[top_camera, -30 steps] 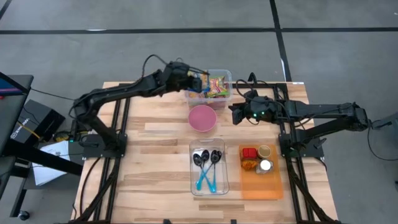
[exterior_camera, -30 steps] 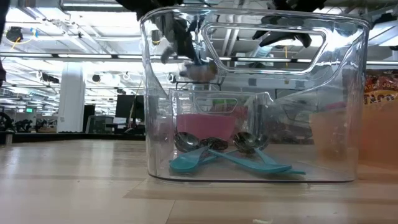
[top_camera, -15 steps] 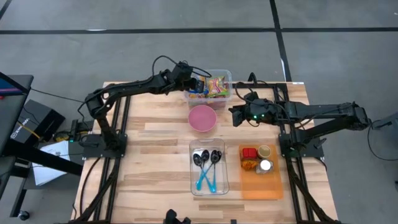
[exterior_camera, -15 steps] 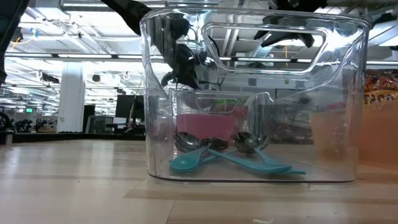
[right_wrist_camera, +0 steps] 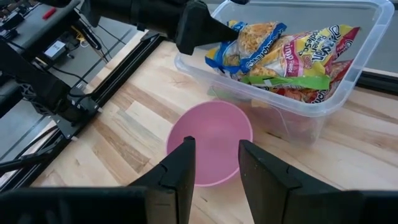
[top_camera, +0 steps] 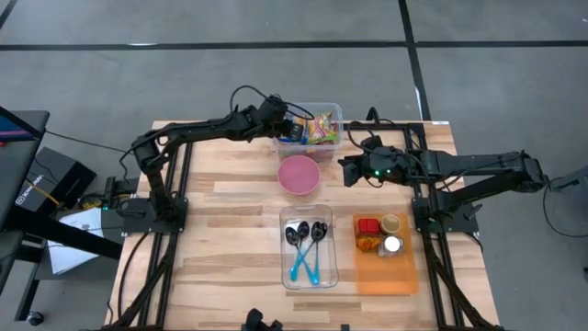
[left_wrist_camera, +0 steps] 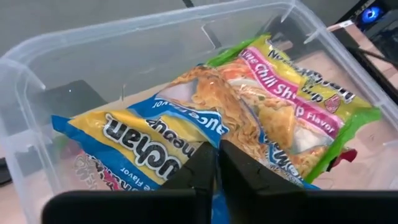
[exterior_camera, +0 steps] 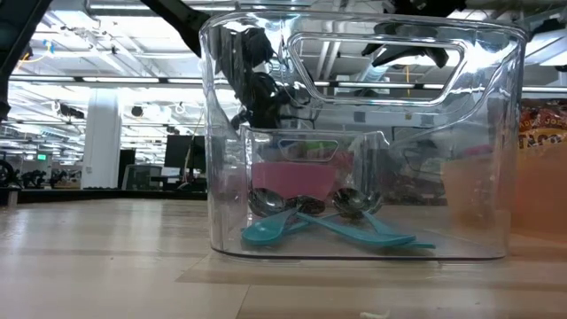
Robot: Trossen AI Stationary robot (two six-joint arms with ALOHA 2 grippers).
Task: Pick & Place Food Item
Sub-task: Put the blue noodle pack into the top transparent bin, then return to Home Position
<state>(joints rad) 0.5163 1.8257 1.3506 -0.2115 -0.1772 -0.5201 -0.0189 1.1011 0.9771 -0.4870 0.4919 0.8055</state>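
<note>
A clear plastic bin (top_camera: 335, 112) at the table's far edge holds noodle packets. A blue-and-yellow packet (left_wrist_camera: 137, 143) lies on top, and a green-and-pink one (left_wrist_camera: 298, 93) lies beside it. My left gripper (left_wrist_camera: 217, 152) is shut and reaches down into the bin's left end (top_camera: 287, 126), its tips at the blue-and-yellow packet. A pink bowl (top_camera: 299, 174) stands on the table in front of the bin. My right gripper (right_wrist_camera: 216, 155) hangs open to the right of the bowl (top_camera: 347, 171) with nothing between its fingers. My left gripper slants down from the table's left, its shut fingertips (left_wrist_camera: 208, 163) at the top face of the blue-and-yellow packet (left_wrist_camera: 186, 134), near the packet's middle. The packet is pinched up and creased at the tips in the bin.
A clear container with several spoons (top_camera: 309, 246) stands near the table's middle and fills the low view (exterior_camera: 354, 133). An orange tray (top_camera: 386, 271) with small jars sits to its right. Bare wood lies on the table's left half.
My left gripper has come down from above the bin's left end into the bin, tipping further downward, and now stands at the blue-and-yellow packet. Its fingers have stayed shut. The blue-and-yellow packet has come down with my left gripper; the other packets, the bowl and my right gripper have kept still.
</note>
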